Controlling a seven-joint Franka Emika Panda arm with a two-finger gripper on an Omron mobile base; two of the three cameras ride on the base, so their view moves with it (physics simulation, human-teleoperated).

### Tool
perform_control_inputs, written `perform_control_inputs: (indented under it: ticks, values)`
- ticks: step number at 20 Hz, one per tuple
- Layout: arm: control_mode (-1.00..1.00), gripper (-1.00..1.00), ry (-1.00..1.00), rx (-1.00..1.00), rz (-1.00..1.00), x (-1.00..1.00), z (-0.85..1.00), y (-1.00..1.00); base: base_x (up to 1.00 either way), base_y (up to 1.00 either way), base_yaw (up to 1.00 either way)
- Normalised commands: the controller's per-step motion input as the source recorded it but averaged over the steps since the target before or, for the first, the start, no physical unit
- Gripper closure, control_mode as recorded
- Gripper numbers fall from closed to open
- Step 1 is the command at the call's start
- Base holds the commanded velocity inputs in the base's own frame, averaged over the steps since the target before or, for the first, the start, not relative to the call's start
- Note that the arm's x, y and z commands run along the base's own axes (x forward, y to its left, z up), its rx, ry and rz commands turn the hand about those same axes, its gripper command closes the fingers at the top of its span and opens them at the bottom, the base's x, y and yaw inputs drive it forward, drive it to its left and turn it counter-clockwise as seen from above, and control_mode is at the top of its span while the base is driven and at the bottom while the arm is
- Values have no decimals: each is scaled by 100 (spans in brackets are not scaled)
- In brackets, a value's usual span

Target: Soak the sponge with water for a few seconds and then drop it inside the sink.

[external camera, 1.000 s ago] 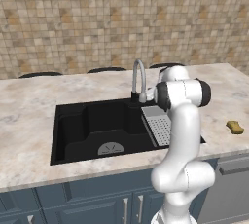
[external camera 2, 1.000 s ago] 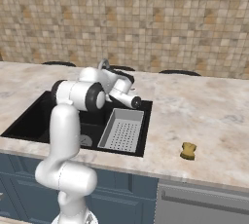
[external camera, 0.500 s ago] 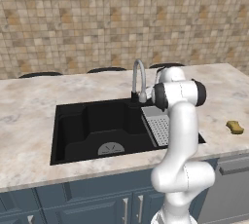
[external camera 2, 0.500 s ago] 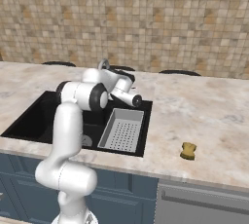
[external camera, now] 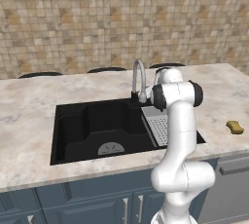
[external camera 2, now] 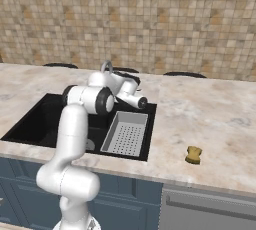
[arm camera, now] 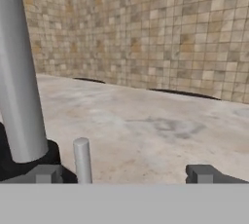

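The yellow-orange sponge lies on the marble counter, far to the right of the black sink. My gripper hovers behind the sink beside the silver faucet, pointing at the tiled back wall. It is open and holds nothing. In the hand view the faucet pipe rises at the left. A short grey faucet handle stands between the fingertips, nearer the left one. The water is out of view.
A grey perforated strainer tray sits in the right part of the sink. The marble counter runs to both sides, with blue cabinets below and the tiled wall behind.
The arm has shifted slightly toward the faucet. The gripper stays open, and the sponge has not moved.
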Motion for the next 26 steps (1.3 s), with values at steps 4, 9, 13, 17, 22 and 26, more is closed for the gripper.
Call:
perform_control_inputs:
  ticks: [4, 9, 13, 17, 22, 26]
  values:
    - [-100, -100, 0, 0, 0, 19, -20, 0, 0, 0, 0]
    - [-100, -100, 0, 0, 0, 21, -14, 0, 0, 0, 0]
    - [-100, -100, 0, 0, 0, 25, -8, 0, 0, 0, 0]
    - [-100, -100, 0, 0, -2, 18, -14, 0, 0, 0, 0]
    - [-100, -100, 2, 0, -8, 16, -14, -8, 0, 0, 0]
    - [-100, -100, 5, 0, -11, 4, -13, -6, 0, 0, 0]
